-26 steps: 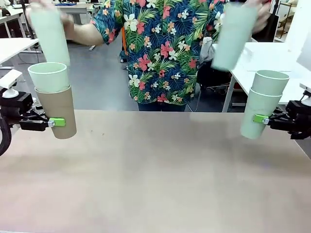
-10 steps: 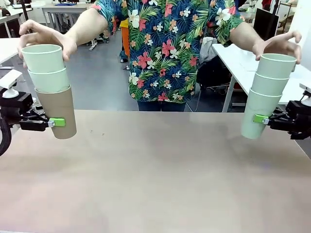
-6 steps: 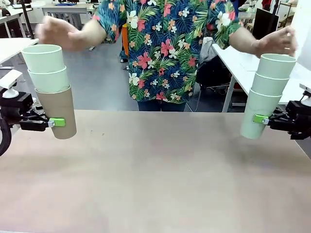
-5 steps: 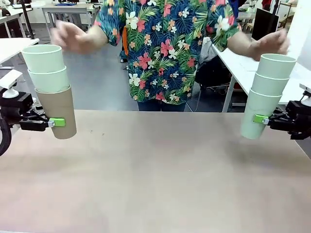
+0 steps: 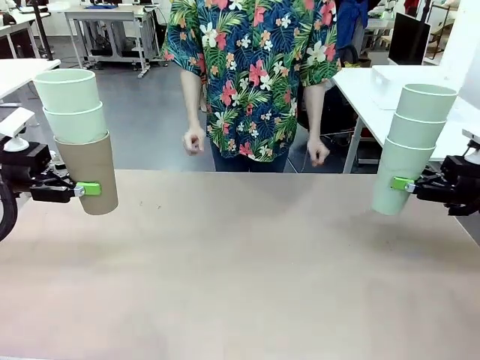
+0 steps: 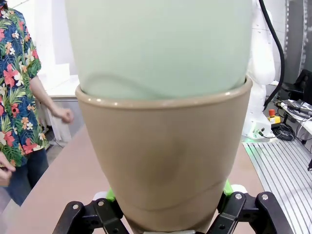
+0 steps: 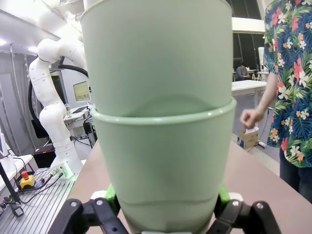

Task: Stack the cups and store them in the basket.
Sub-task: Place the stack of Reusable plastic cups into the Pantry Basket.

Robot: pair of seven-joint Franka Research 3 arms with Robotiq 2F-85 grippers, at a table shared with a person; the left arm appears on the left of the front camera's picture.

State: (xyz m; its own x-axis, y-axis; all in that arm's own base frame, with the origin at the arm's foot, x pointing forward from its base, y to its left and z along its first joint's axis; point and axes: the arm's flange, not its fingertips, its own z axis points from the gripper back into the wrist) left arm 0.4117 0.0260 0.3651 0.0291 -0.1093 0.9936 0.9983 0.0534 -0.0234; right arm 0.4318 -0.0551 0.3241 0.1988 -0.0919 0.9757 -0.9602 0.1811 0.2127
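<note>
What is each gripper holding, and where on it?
Left gripper clamps the tan bottom cup of its stack near the base; right gripper clamps its stack's bottom green cup low down.

Robotics lab: white arm (image 7: pixel 51 117), e-stop btn (image 7: pixel 26 176), bg desks (image 5: pixel 105 13).

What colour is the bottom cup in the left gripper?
Tan-brown: the cup shows best in left wrist view.

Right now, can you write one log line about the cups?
left hand: shut on tan-bottomed stack | right hand: shut on green stack | person: touching no cups
</note>
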